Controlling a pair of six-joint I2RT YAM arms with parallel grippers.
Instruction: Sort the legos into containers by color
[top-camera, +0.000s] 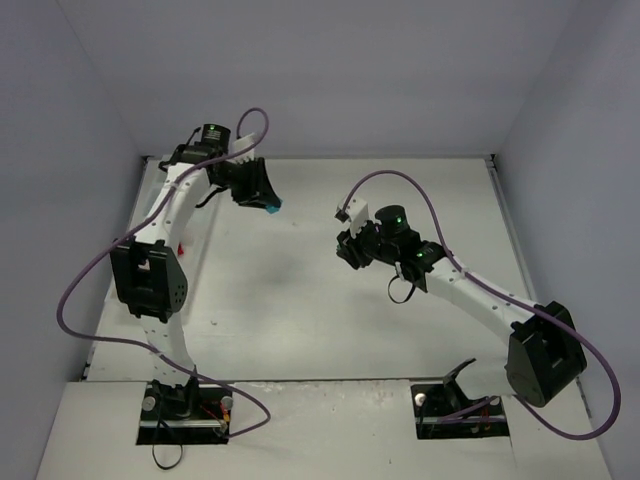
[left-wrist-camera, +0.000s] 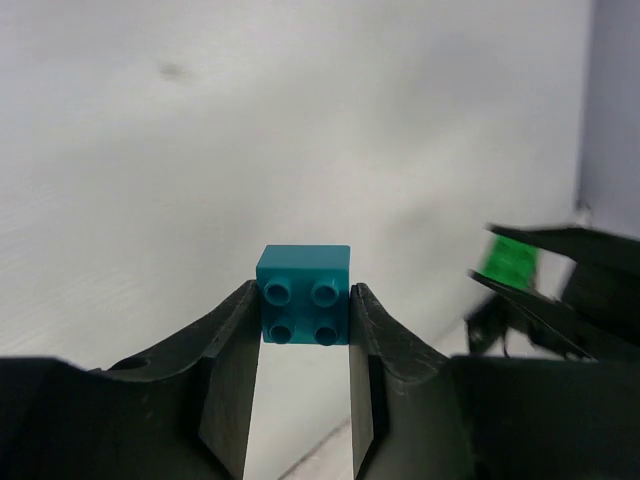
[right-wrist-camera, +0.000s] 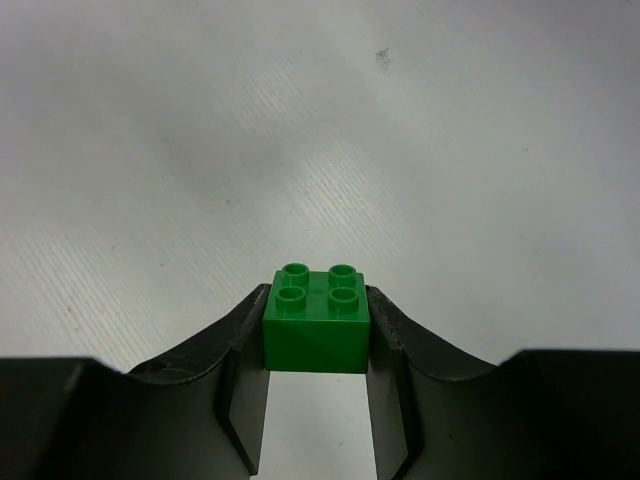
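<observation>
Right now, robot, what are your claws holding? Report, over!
Left claw shut on teal brick. Right claw shut on green brick. Both held above the table. Nothing seen blocking either claw.

Rear-left: left end effector (top-camera: 270, 205); centre: right end effector (right-wrist-camera: 316, 312).

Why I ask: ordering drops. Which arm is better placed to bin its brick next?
Probably left: the left gripper, shut on a teal brick, hangs near what seems the tray at the left edge; the right gripper, shut on a green brick, hangs centrally, farther off.
</observation>
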